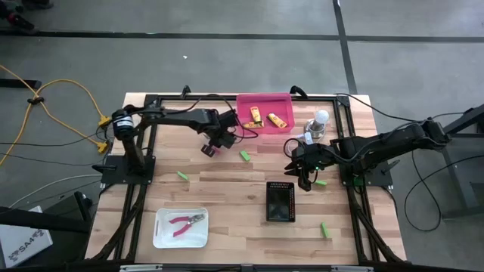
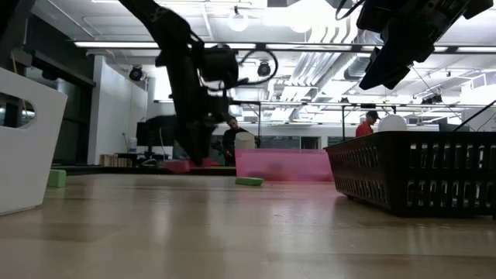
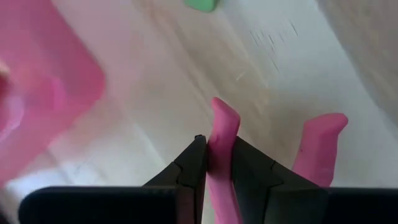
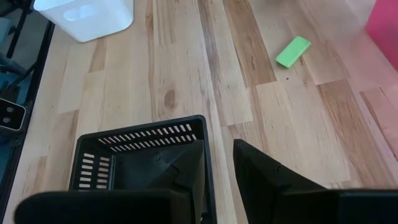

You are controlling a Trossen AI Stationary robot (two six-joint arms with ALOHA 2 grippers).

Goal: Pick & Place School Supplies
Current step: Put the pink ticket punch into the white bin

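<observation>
Centrally, the left gripper (image 1: 209, 149) clamps a pink-handled tool (image 3: 219, 155) beside the pink bin (image 1: 265, 112). Right gripper (image 1: 305, 181), jaws slightly parted and empty, hangs center-right over the black basket (image 1: 280, 202).

Pink tray (image 3: 43, 93) blurred, cut off

Pliers (image 1: 186, 222) in tray (image 1: 162, 239) — front-left

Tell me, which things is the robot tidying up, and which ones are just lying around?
For the job: pink-handled pliers held by the left gripper; second pliers in the white tray; green blocks; yellow-orange pieces in the pink bin; black basket.
Just lying about: white bulb-like object; yellow cable on the floor.
</observation>
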